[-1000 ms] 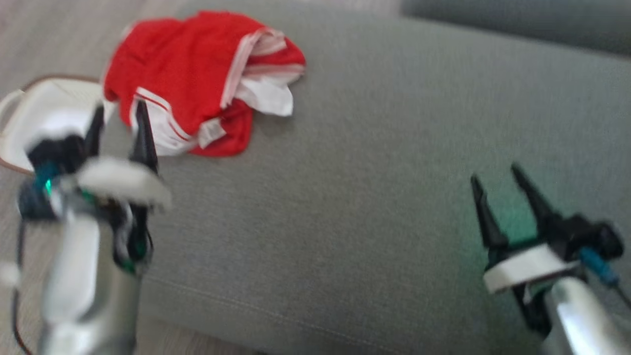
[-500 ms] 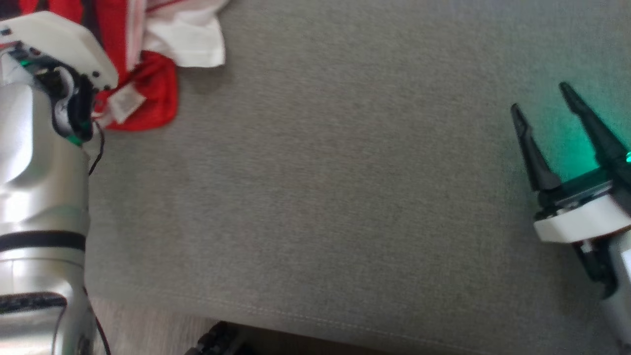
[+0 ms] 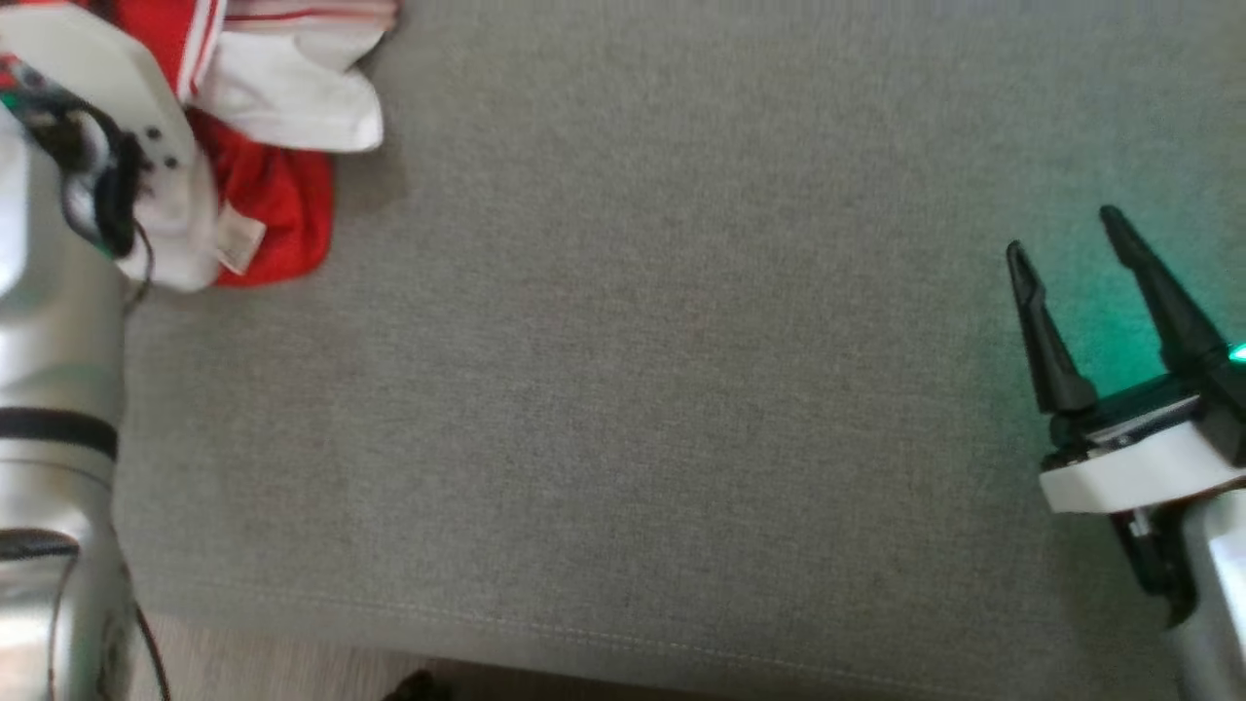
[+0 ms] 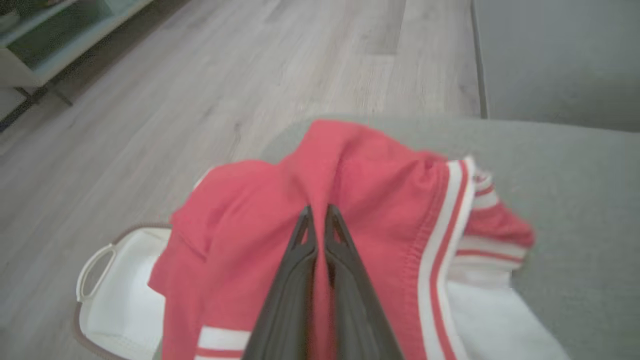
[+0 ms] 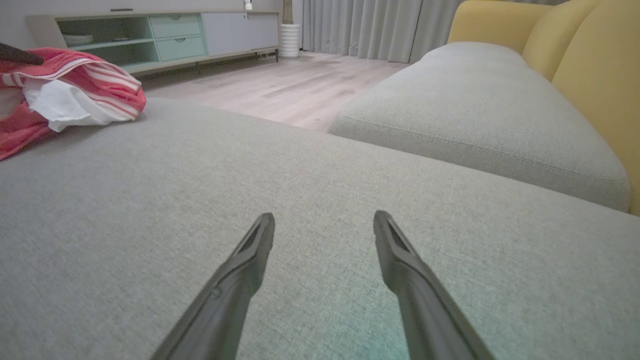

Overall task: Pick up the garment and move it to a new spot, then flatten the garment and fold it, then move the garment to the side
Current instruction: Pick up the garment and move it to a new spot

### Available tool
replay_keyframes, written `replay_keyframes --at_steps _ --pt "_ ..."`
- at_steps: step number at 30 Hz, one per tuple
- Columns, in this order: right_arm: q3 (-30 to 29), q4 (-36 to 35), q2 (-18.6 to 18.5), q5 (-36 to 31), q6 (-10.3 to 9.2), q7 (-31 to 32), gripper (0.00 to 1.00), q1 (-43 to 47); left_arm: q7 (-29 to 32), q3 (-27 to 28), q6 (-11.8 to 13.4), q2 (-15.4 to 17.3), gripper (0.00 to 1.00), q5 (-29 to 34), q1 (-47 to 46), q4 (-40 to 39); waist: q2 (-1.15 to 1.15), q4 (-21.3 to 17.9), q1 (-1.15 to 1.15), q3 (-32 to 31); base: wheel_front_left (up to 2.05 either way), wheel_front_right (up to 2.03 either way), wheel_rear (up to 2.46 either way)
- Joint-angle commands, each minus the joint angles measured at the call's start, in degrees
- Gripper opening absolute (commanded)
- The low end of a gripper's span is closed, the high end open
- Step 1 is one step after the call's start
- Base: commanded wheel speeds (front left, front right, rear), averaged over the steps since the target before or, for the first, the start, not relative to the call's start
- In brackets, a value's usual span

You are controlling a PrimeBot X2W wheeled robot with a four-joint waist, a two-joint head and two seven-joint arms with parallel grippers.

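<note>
**Left gripper pinches the red garment at the cushion's corner; right gripper hangs open, well away**

From the head camera, the red-and-white garment lies bunched at the far left corner of the grey cushion. The left arm reaches up over it, and its white wrist housing covers part of the cloth, so the fingers themselves are hidden here. The right gripper sits at the opposite side of the cushion, well apart from the garment. Its two dark fingers are spread and nothing is between them. A green glow falls on the fabric beside it.

The left wrist camera shows the left gripper with its fingers drawn almost together on top of the pile. A raised ridge of red cloth is caught between the tips. The striped hem and a white part of the garment spill to the right of the fingers. Beyond the cushion's edge, a white basket stands on the wooden floor.

The right wrist camera shows the open fingers low over bare cushion. The garment is heaped far off at the upper left, and a dark fingertip of the other gripper touches its top. Behind are a second grey cushion and a yellow sofa back.
</note>
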Motion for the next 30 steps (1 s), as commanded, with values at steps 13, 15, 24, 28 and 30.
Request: replay_keyframes --at_steps 13,15,24,28,30 --pt "1.4 5.7 6.7 1.1 -0.04 -4.7 1.0 3.4 5.1 -4.1 -6.6 4.8 0.0 -2.0 -3.8 -24.8 0.0 -1.6 0.0 -15.9 0.0 0.0 0.0" --pt "1.4 6.1 7.5 1.0 -0.04 -5.0 1.0 3.6 8.3 -4.8 -7.1 4.4 0.0 -4.4 -1.6 -31.3 0.0 -2.5 0.0 -17.0 0.0 0.0 0.0" --pt "2.4 7.2 10.7 0.9 -0.04 -6.0 1.0 3.6 25.7 -8.9 -7.3 2.7 0.0 -16.2 12.0 -63.7 0.0 -10.0 0.0 -19.6 0.0 0.0 0.0" --pt "3.4 7.3 11.9 0.9 -0.04 -6.2 1.0 3.1 33.2 -11.0 -6.5 1.6 0.0 -21.1 16.3 -73.6 0.0 -14.5 0.0 -19.4 0.0 0.0 0.0" --pt "4.2 7.2 12.5 0.9 -0.04 -6.2 1.0 2.7 36.8 -12.0 -6.1 0.8 0.0 -24.5 17.7 -76.5 0.0 -17.0 0.0 -19.1 0.0 0.0 0.0"
